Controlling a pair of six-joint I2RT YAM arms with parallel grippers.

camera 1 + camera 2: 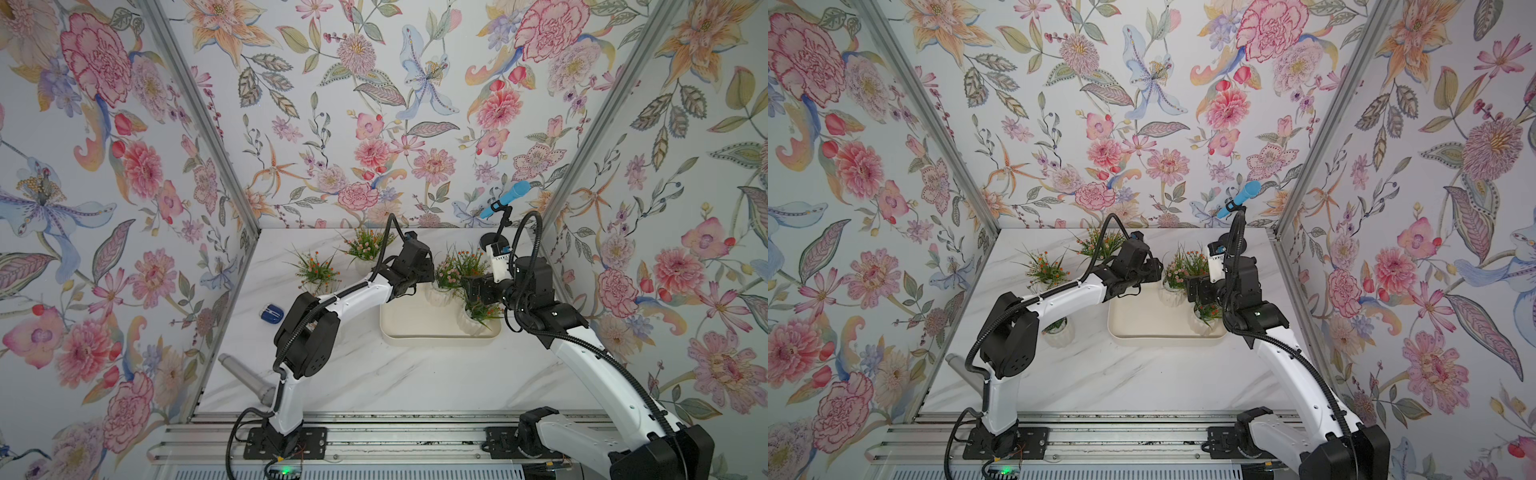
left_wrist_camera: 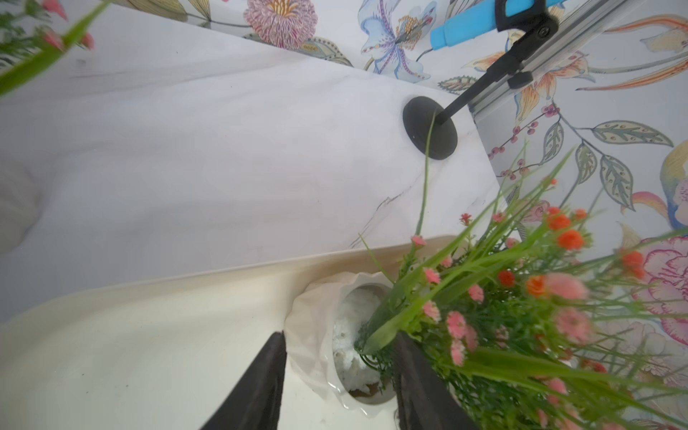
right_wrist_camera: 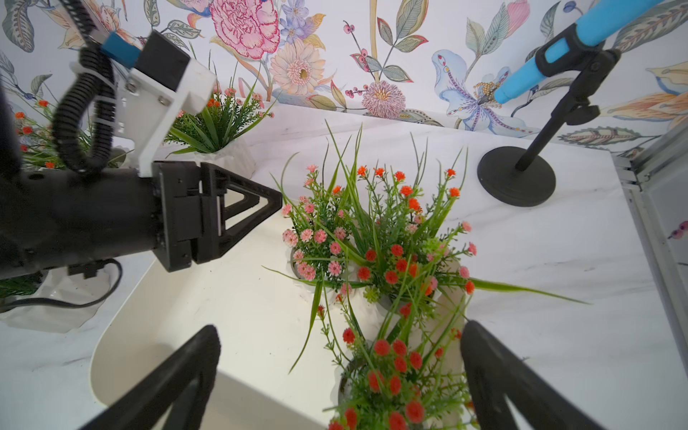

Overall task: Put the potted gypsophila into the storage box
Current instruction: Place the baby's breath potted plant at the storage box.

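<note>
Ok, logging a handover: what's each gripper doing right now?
Left gripper: jaws open, beside the pink-bloomed pot.
Right gripper: jaws wide open above the red-bloomed plant.

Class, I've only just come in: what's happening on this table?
The robot is loading potted gypsophila into the storage box. Three pots stand in it already. The left gripper has its jaws apart beside the pink-bloomed pot there; the right gripper hangs open over the red-bloomed pot. Three more pots wait on the table outside.
</note>
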